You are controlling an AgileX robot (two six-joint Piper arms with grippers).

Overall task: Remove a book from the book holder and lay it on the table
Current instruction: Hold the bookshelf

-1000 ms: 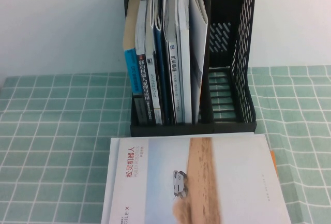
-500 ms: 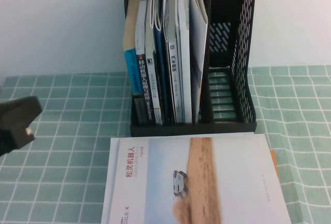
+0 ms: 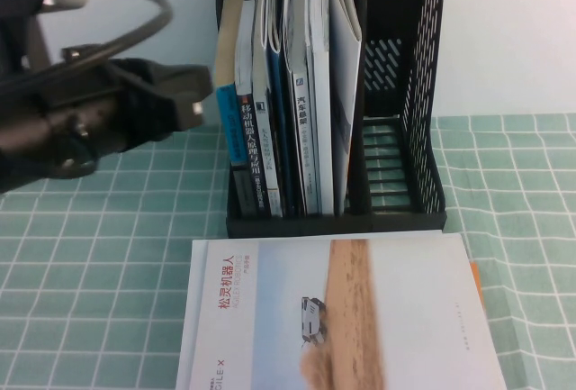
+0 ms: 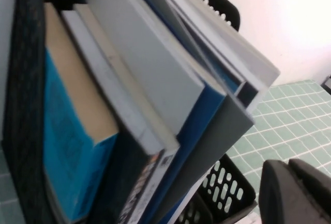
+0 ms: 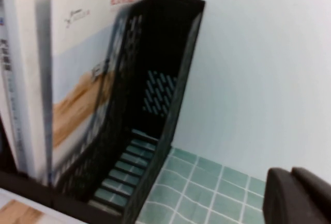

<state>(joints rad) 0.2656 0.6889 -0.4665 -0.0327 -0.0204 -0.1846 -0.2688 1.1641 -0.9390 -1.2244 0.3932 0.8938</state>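
The black book holder [image 3: 423,138] stands at the back of the green gridded table [image 3: 90,300]. The book [image 3: 346,93], white with a tan sand strip and red title [image 5: 83,79], stands upright in it, against the divider beside the empty right slot. My left gripper [image 3: 200,97] hovers shut just left of the holder, at the height of the upright spines, touching nothing. In the left wrist view its fingers [image 4: 297,195] are pressed together. My right gripper [image 5: 289,177] is shut and empty to the right of the holder, out of the high view.
A near-identical white booklet [image 3: 342,318] lies cover up on the table in front of the holder. Blue- and dark-spined books [image 3: 261,138] fill the left slots. The rightmost slot [image 3: 396,165] holds nothing. A white wall [image 3: 108,39] stands behind.
My left arm has swung in from the left edge and risen to the holder's left side. The books and the booklet have not moved.
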